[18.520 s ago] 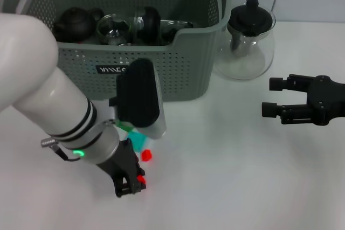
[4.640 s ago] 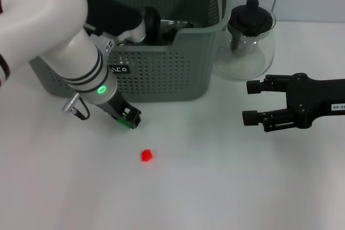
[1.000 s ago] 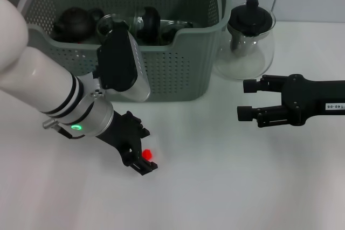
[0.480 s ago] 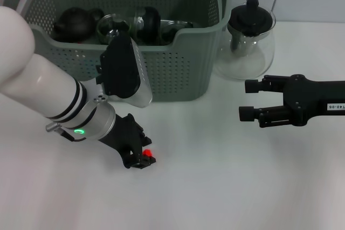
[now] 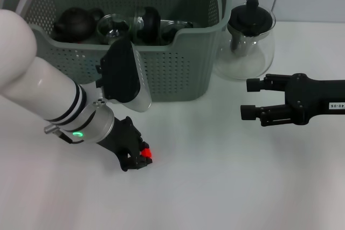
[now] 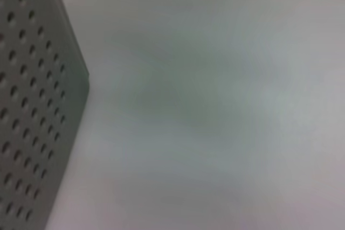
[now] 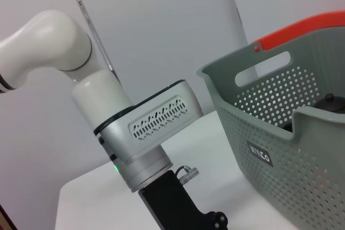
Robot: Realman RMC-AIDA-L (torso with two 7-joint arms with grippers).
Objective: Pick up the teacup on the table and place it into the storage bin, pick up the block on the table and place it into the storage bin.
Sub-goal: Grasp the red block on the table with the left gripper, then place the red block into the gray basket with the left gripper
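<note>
Block (image 5: 146, 154): small and red, we see it on the white bench (image 5: 226, 176) right at the tip of the left pincer (image 5: 137, 160), touching the black fingers or nearly so.
Left pincer: down at the bench surface in front of the storage bin (image 5: 172, 63); its fingers are partly open, and we cannot tell whether they have closed on the block.
Left wrist view: only the perforated wall of the storage bin (image 6: 32, 111) and bare bench (image 6: 215, 106); we see no fingers and no block there.
Storage bin: grey-green perforated basket with orange clips, standing behind the left pincer and well apart from the right one; we see dark teapots and glassware lying inside it.
Right pincer (image 5: 253, 99): hovering over the bench, far across from the left pincer, fingers spread wide with nothing between them.
Glass teapot (image 5: 245, 39): clear body, black lid, just beside the bin's corner and behind the right pincer.
Right wrist view: we see the left arm's white casing and black wrist, and the bin (image 7: 291, 133) with its orange handle and logo label.
Teacup: we cannot pick out a teacup on the bench near either pincer.
</note>
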